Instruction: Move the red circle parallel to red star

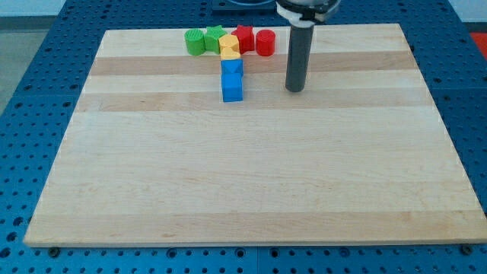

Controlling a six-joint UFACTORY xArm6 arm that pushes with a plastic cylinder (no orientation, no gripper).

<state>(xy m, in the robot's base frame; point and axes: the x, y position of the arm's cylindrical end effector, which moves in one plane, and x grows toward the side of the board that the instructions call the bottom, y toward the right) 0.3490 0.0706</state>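
Wooden board [251, 167] on blue pegboard — red circle [265, 43] touches the red star [244, 37] on its left; my tip [294, 89], clawless, grasping nothing, stands below-right of the circle.

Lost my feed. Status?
My tip down, clear of blocks. Red circle touching red star, its left. Path open.

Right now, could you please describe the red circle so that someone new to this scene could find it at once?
Look at the wooden board and follow its top edge to the cluster of blocks left of centre. The red circle is the rightmost block in that row, beside the red star. It is round with a smooth side, and it lies up and left of my tip.
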